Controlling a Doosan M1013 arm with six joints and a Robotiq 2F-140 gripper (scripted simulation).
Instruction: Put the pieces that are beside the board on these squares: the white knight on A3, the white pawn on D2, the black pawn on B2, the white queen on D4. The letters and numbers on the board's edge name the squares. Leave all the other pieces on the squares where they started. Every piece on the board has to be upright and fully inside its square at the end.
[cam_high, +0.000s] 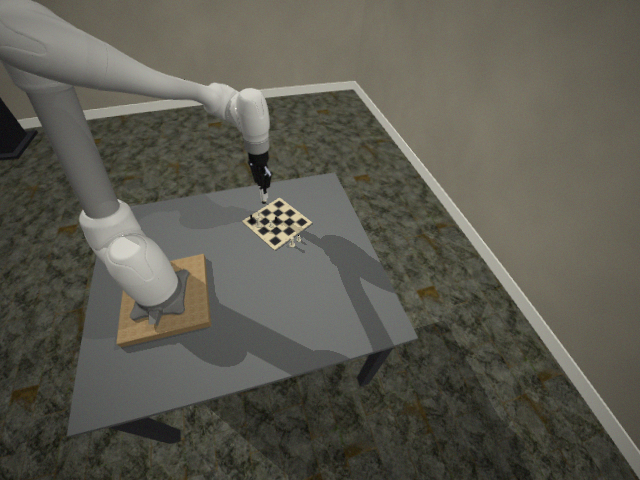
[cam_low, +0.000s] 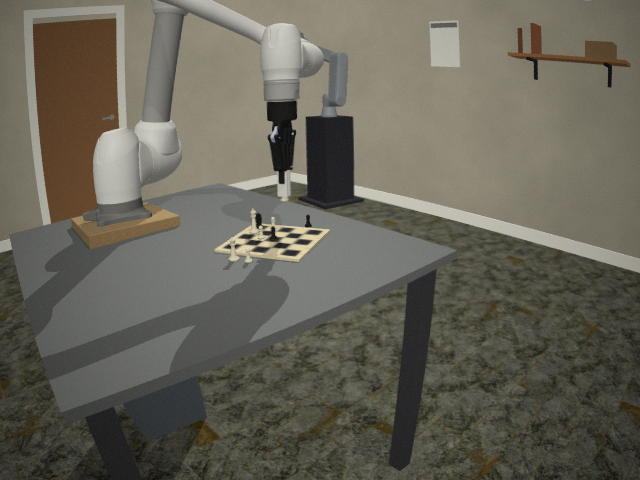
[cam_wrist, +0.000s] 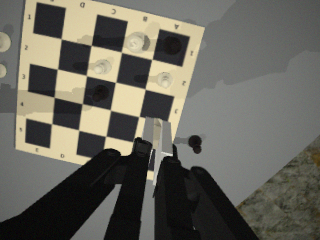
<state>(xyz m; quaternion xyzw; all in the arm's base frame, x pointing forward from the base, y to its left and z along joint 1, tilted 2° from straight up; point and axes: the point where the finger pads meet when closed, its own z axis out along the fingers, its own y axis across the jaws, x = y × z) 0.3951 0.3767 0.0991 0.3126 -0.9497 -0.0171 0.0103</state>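
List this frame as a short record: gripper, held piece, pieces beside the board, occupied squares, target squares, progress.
gripper: closed, raised
held: white knight
beside board: white queen, white pawn, black pawn
their posture: upright
occupied: A1 black; B1, A2, C2 white; C3 black
target squares: A3, D2, B2, D4 all unoccupied
placed: none of the four

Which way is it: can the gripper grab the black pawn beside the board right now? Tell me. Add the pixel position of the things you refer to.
Probably not yet: the gripper (cam_high: 264, 194) (cam_low: 283, 183) (cam_wrist: 155, 132) is shut on a white piece (cam_low: 284, 198) (cam_wrist: 157, 129). Otherwise the black pawn (cam_high: 263, 202) (cam_low: 308, 221) (cam_wrist: 195, 142) looks near enough, with no other piece crowding it.
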